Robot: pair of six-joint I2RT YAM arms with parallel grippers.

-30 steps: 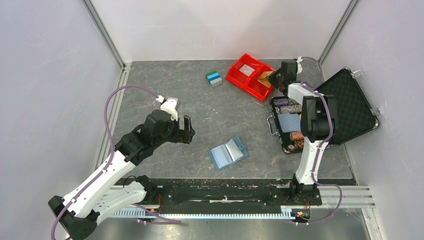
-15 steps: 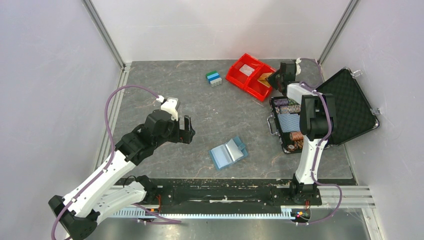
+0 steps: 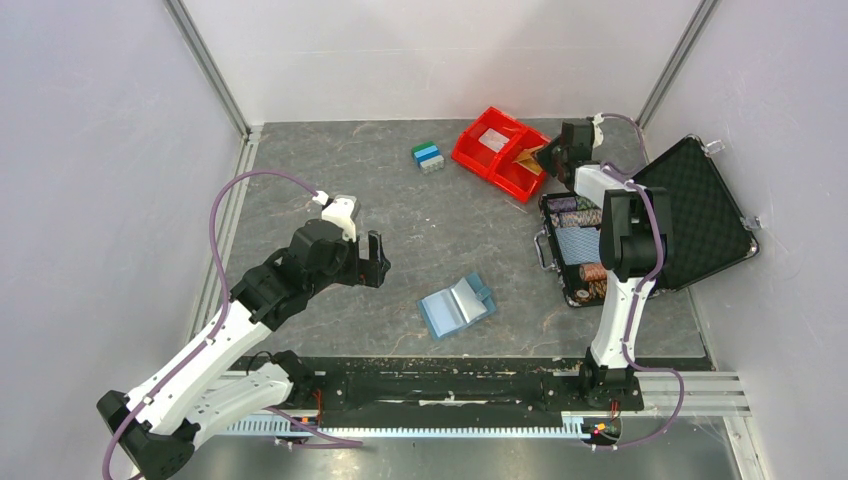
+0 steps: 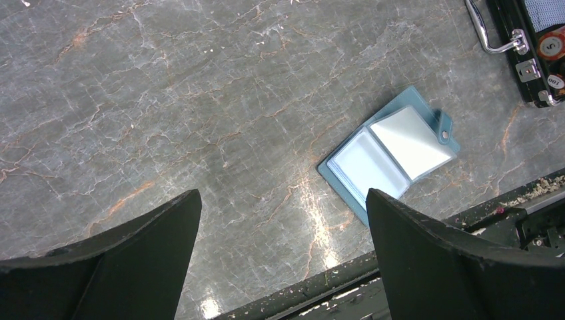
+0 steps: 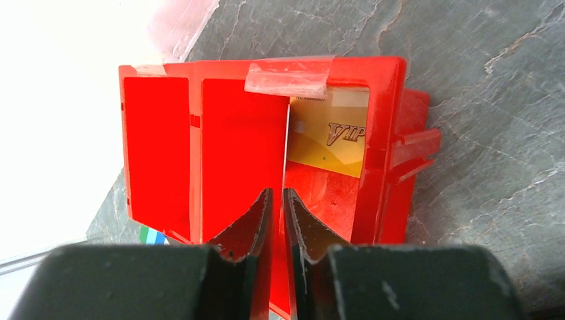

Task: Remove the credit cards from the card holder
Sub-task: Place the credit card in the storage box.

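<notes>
While left claw (image 4: 281,197) gapes wide, right claw (image 5: 278,193) nearly closed; light-blue card holder (image 4: 390,152) spread flat, translucent.

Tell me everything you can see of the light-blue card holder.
The light-blue plastic bifold card holder lies spread open on the grey stone-patterned table, near its front edge. Two pale, see-through sleeve panels face up on a teal cover, with a small snap tab at one side. Only the table touches it. Whether cards are inside cannot be told.
</notes>
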